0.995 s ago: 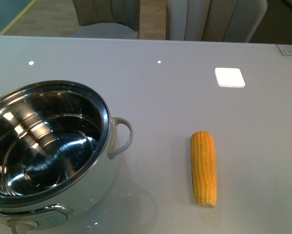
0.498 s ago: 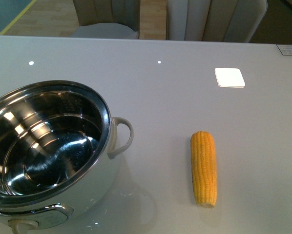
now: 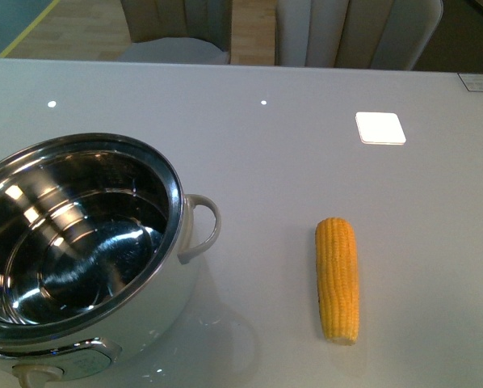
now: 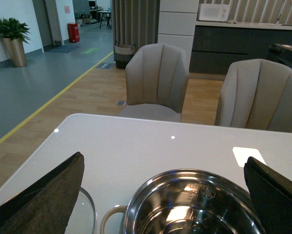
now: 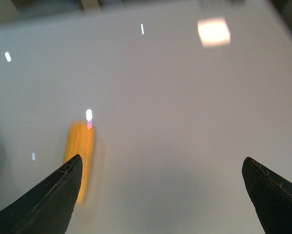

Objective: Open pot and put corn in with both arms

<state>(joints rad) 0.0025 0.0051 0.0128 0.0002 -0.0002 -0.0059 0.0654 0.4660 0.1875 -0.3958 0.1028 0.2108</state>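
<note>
The right claw (image 5: 161,163), spread wide and empty, has the corn (image 5: 79,146) off-centre beneath it: probably stiff, light, best pinched mid-cob.

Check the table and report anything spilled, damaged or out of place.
Nothing stands out. The pot stands upright, open and empty; the corn lies whole on the table, apart from the pot. No spill or damage shows.

Setting was a dining-kitchen corner in a larger hall: white table (image 4: 136,141), padded chairs (image 4: 157,80), dark counter (image 4: 239,44) with white appliance (image 4: 213,12), yellow floor line (image 4: 53,100), potted plant (image 4: 11,36).
</note>
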